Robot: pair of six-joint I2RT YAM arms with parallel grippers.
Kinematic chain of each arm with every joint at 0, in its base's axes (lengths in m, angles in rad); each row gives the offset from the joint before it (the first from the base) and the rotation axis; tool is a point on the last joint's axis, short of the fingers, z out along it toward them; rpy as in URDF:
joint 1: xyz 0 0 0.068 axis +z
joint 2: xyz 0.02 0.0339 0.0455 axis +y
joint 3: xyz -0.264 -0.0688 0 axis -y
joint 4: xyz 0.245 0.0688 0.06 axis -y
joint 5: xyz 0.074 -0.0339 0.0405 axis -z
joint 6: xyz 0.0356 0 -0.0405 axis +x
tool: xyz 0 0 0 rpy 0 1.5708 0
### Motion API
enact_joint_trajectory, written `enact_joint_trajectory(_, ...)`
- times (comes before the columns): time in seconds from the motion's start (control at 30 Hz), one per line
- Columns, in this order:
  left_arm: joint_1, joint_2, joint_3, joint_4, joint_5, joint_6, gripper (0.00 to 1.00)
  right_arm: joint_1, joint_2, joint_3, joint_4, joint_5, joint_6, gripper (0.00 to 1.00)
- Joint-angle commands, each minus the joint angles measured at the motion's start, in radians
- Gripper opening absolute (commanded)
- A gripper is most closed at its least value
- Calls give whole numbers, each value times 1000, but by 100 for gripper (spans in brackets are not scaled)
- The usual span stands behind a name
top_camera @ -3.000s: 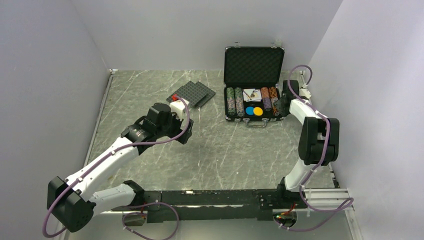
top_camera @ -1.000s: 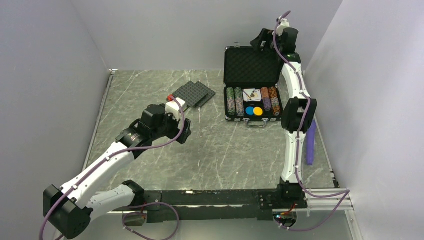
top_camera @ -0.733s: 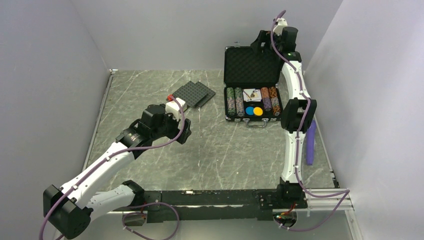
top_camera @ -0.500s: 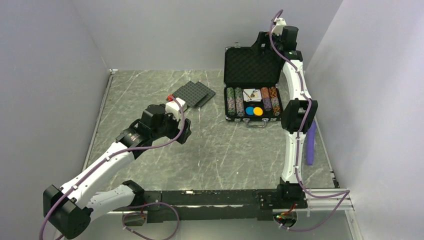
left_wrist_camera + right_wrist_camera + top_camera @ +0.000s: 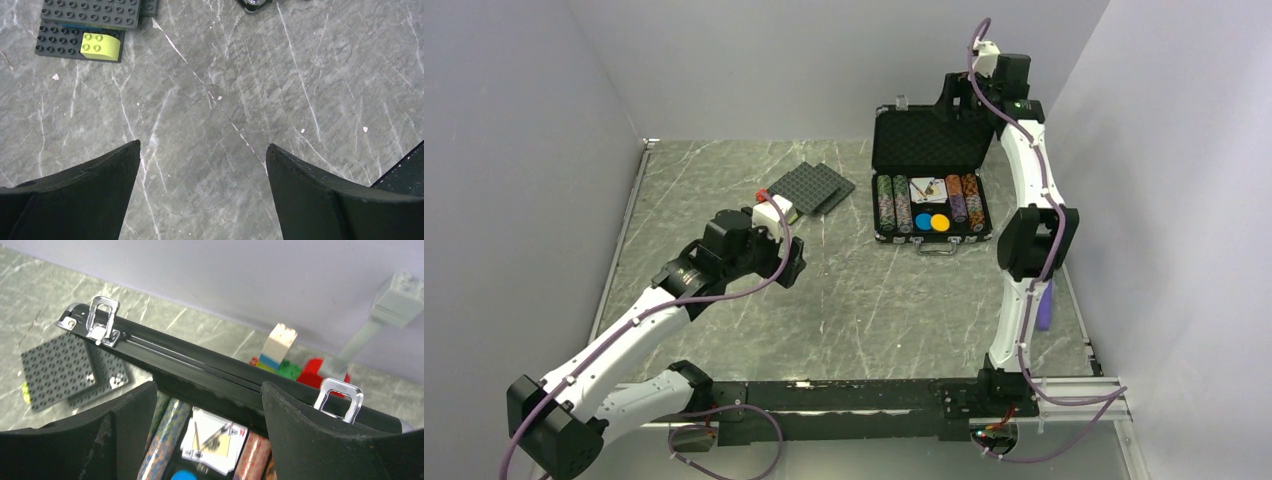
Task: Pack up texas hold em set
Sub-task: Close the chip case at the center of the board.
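From above, the black silver-edged briefcase (image 5: 932, 232) lies open on the grey marble table (image 5: 874, 300). Its foam-lined lid (image 5: 929, 140) is raised at the far side. In the tray, rows of poker chips (image 5: 885, 203) lie to the left and right, with the cards (image 5: 923, 187) between them at the back. In front of the cards are a blue disc (image 5: 922, 222) and a yellow disc (image 5: 939, 222). The right gripper (image 5: 954, 95) is at the lid's top edge, near its right corner. The left gripper (image 5: 790, 265) hangs over bare table, well to the left of the briefcase and nearer the arm bases. Two dark grey studded plates (image 5: 814, 185) lie just left of the briefcase. A purple object (image 5: 1046, 305) lies to its right, partly hidden by the right arm. In the left wrist view the left gripper's black fingers (image 5: 95, 190) stand wide apart over empty marble, holding nothing. The plates lie beyond them, and one carries a yellow-green brick (image 5: 100, 45). In the right wrist view the right gripper's fingers (image 5: 310, 435) are also spread wide and open. The lid's top edge runs across the gap between them, from one finger to the other. They are not clamped on it, and I cannot tell whether either finger touches it. Two chrome latches (image 5: 102, 320) stick up from that edge, one near each end. Below the edge the cards, chip rows and a sliver of the blue disc show inside the briefcase. Beyond it, behind the briefcase by the wall, sits a small cluster of coloured toy bricks (image 5: 282, 352).
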Motion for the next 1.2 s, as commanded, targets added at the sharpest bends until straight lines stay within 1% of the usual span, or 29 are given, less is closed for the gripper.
enact_joint_trajectory(0.0,3,-26,7,37,4,7,99,36,-109,-220,-226,-20,26,79)
enact_joint_trajectory(0.1,3,-34,6,38,5,6,99,60,-254,-382,-179,-20,71,79)
enact_joint_trajectory(0.2,4,-44,4,39,6,4,99,74,-402,-501,-167,1,114,80)
enact_joint_trajectory(0.27,4,-56,1,47,9,2,99,80,-502,-571,-172,54,156,80)
enact_joint_trajectory(0.4,4,-91,-15,74,1,1,99,81,-715,-768,-134,161,257,80)
enact_joint_trajectory(0.5,5,-105,-18,98,-18,5,99,78,-824,-917,-120,272,323,80)
enact_joint_trajectory(0.6,4,-91,12,113,-28,-1,99,68,-905,-1076,-94,360,354,76)
enact_joint_trajectory(0.67,3,-63,63,105,-16,-4,99,45,-936,-1162,-74,393,374,72)
enact_joint_trajectory(0.73,4,-26,123,107,-7,0,99,23,-960,-1236,-34,411,394,65)
enact_joint_trajectory(0.8,4,1,152,111,-11,4,99,-28,-977,-1301,8,414,411,58)
enact_joint_trajectory(0.9,3,11,124,140,-17,8,99,-97,-1005,-1388,112,357,426,46)
enact_joint_trajectory(0.93,4,5,98,157,-16,11,99,-115,-1011,-1412,159,333,425,40)
enact_joint_trajectory(1.0,4,-11,72,162,-20,15,99,-129,-1012,-1443,216,308,418,30)
enact_joint_trajectory(1.03,4,-18,64,167,-29,18,99,-133,-1006,-1446,231,301,413,27)
enact_joint_trajectory(1.17,3,-28,69,157,-50,25,99,-143,-957,-1445,288,276,407,22)
